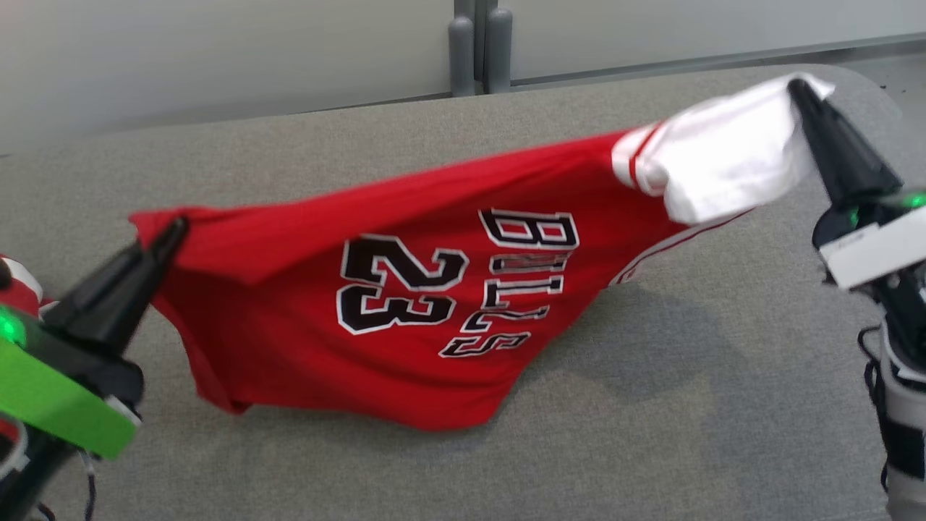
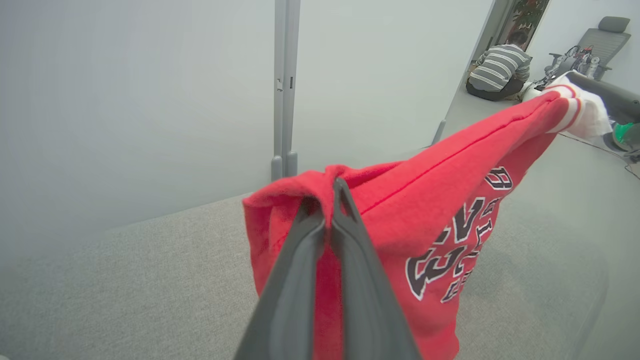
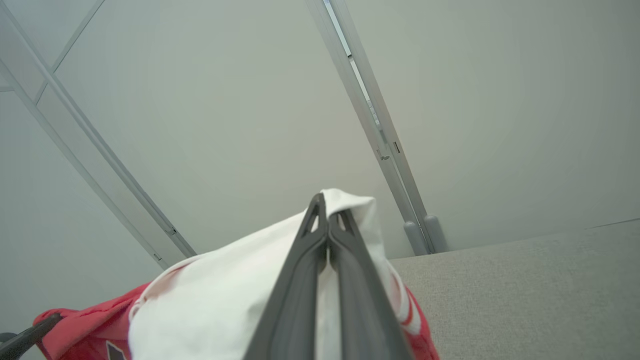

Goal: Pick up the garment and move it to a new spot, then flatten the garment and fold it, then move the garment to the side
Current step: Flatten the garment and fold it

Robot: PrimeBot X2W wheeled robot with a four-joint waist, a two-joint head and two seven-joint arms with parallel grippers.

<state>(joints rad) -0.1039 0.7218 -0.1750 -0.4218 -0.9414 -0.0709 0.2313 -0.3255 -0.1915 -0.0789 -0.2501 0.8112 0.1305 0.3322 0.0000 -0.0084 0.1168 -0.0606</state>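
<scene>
Two grips closed tight: left hand pinches a red corner, right hand pinches the white sleeve | shirt hangs stretched between them, sagging below toward the tabletop | risk: shallow pinches may slip if I pull apart; uneven hold could land it skewed.

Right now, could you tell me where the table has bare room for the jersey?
Bare grey table lies along the near edge below the jersey, at the right beside the right gripper, and in the far strip by the wall posts. The middle is crowded by the hanging jersey; the left gripper crowds the left.
</scene>
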